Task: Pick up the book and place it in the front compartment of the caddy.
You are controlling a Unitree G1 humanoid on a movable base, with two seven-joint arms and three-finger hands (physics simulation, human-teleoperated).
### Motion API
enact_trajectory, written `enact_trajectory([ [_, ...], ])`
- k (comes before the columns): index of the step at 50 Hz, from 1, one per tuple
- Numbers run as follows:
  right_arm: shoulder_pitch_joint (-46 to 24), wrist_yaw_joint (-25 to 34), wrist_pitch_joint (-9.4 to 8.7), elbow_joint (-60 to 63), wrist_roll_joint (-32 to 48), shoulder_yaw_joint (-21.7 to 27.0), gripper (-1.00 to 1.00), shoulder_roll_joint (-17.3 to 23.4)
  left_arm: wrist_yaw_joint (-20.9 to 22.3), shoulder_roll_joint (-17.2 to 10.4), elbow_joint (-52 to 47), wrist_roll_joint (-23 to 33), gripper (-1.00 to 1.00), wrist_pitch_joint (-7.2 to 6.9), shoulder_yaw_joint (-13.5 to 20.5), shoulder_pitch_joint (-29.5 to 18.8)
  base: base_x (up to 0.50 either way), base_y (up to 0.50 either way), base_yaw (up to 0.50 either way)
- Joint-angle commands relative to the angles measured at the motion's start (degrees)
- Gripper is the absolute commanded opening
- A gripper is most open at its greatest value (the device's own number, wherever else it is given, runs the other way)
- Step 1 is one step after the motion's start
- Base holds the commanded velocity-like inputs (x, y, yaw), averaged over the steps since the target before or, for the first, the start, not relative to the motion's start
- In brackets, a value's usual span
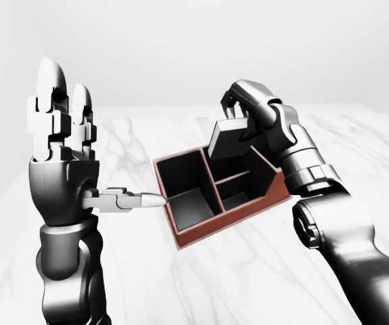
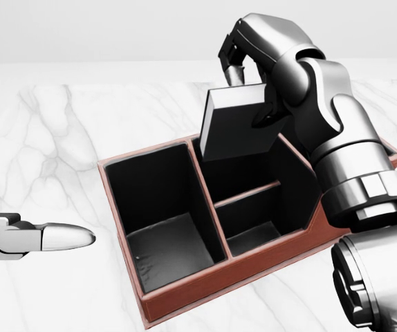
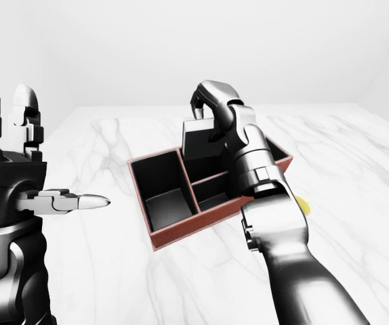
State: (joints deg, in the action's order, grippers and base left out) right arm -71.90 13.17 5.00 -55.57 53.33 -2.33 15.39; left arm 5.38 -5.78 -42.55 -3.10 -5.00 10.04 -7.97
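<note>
White marble table point(image 2: 60, 124) fills the views under a pale blank wall. On it sits a red-brown caddy point(image 2: 205, 283) with black-lined compartments: one large at the head view's left, two smaller to its right. The right hand point(image 2: 254, 55) pinches a dark grey book point(image 2: 236, 128) by its top edge, holding it tilted in the air over the upper small compartment. The left hand point(image 1: 62, 162) is raised upright, fingers straight and spread, holding nothing.
</note>
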Motion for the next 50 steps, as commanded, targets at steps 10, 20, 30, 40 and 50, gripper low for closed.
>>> enact_trajectory([
  [10,-1.72,-6.23,0.00,-6.11,2.30,0.77,-1.00,-0.10,-0.04,-0.04,-0.02,-0.03,1.00,0.00,0.03,-0.05,0.00,0.00,0.00],
  [20,-1.71,-8.73,0.00,-9.11,2.81,0.45,-1.00,-0.55,-0.04,-0.08,0.04,0.10,1.00,0.00,0.03,-0.05,0.00,0.00,0.00],
  [30,-1.58,-10.20,0.00,-10.71,3.25,0.36,-1.00,-0.52,-0.07,-0.08,0.25,0.23,1.00,0.00,-0.02,-0.09,0.00,0.00,0.00],
  [40,-0.49,-12.66,0.00,-11.61,4.38,-0.29,-1.00,-1.38,-0.01,-0.07,0.23,0.26,1.00,0.00,0.07,-0.01,0.00,0.00,0.00],
  [50,0.01,-14.94,0.00,-12.88,5.21,-0.68,-1.00,-2.12,-0.01,0.03,0.16,0.39,1.00,0.00,-0.08,0.22,0.00,0.00,0.00],
])
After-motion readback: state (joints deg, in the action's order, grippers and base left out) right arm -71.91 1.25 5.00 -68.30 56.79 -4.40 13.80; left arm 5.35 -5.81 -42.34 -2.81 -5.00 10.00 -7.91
